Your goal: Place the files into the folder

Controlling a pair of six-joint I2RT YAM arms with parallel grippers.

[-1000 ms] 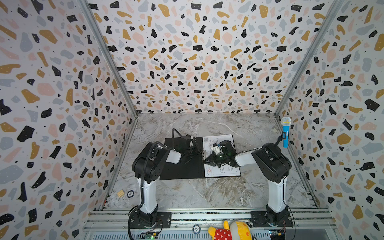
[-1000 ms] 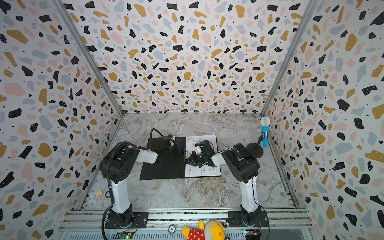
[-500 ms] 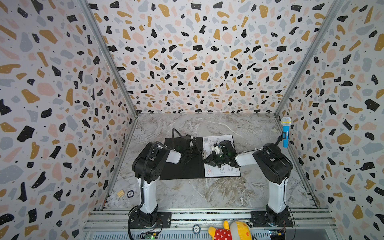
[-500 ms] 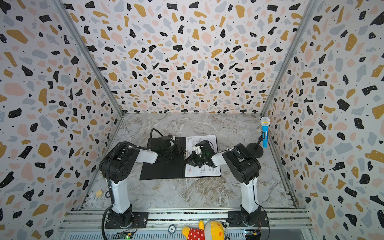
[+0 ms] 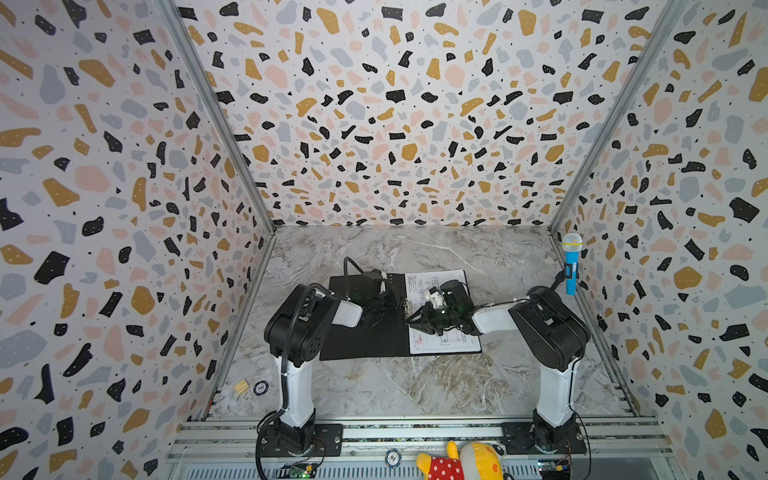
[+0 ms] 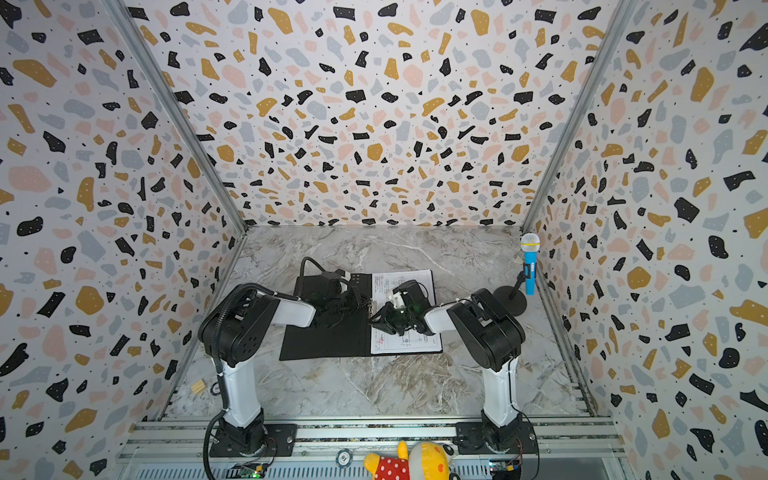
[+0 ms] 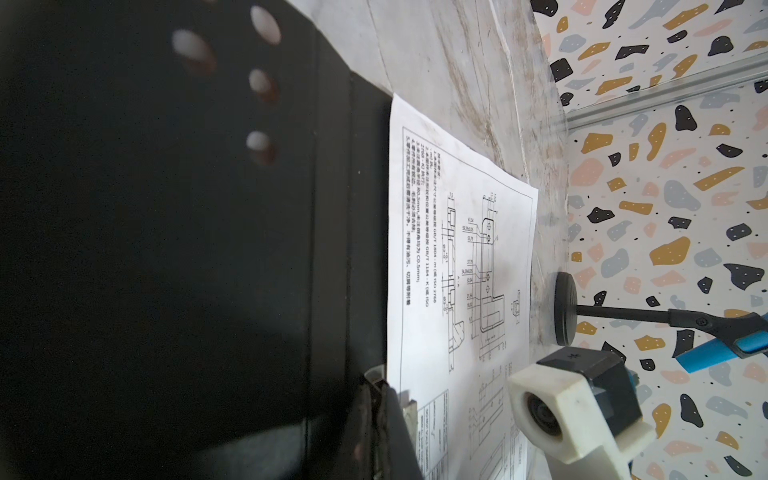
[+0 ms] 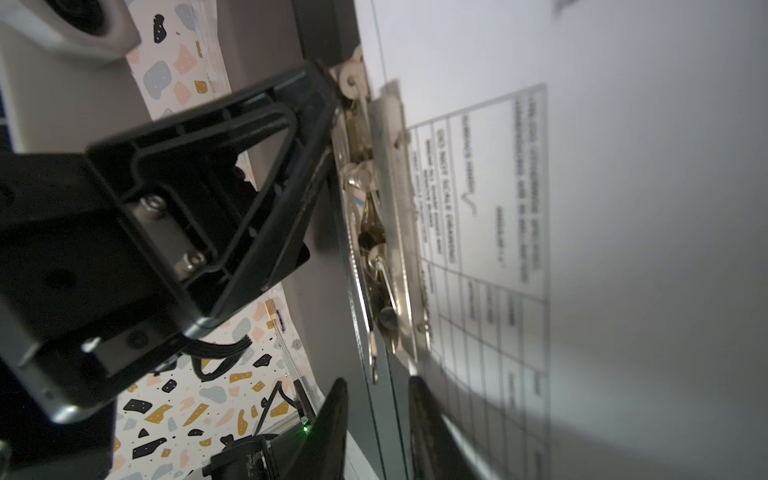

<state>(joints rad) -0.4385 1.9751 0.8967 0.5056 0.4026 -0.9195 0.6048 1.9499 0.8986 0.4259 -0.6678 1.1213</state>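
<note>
The drawing sheet (image 5: 446,344) is in the folder (image 5: 361,336), centre frame. Left claw (image 7: 374,399) is closed at the clip (image 8: 386,232), right claw (image 8: 378,388) stands parted. Probably letting go next.

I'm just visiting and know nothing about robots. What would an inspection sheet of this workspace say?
Surface: marble-patterned tabletop.
Job's things: black folder lies open; drawing sheet on its right half, edge at the metal clip; sheets beneath cannot be told.
Clutter: wooden block and round token near left edge; toy microphone on stand at right; plush toy by front rail.
Grippers: left gripper shut at the clip; right gripper, jaws apart, beside it.
Cables: black cable loops behind the left arm.
Surroundings: speckled walls on three sides.
</note>
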